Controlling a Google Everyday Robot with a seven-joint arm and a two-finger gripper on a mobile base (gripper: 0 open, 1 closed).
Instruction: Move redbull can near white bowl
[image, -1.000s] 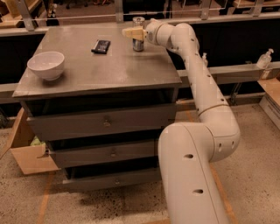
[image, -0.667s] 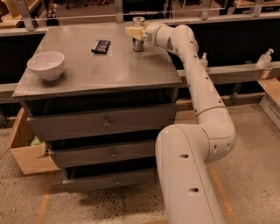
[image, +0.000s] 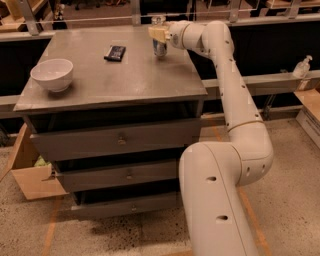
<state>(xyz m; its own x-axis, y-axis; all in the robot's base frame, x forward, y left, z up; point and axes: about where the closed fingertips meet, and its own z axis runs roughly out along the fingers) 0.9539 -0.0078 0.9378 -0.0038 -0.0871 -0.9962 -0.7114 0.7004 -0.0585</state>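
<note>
The arm (image: 235, 100) is built of smooth, rounded cream-white segments, which are joined by thin dark seams. Small dark round holes are dotted along the slimmer upper links, and a few larger ones are set into the thick lower housing. The hand (image: 157, 33) is finished in a yellowish tan and is found over the far right part of the surface (image: 125, 80).

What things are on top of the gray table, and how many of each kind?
white bowl: 1
redbull can: 1, with the robot's hand at its upper part
flat black object: 1
Total: 3
</note>
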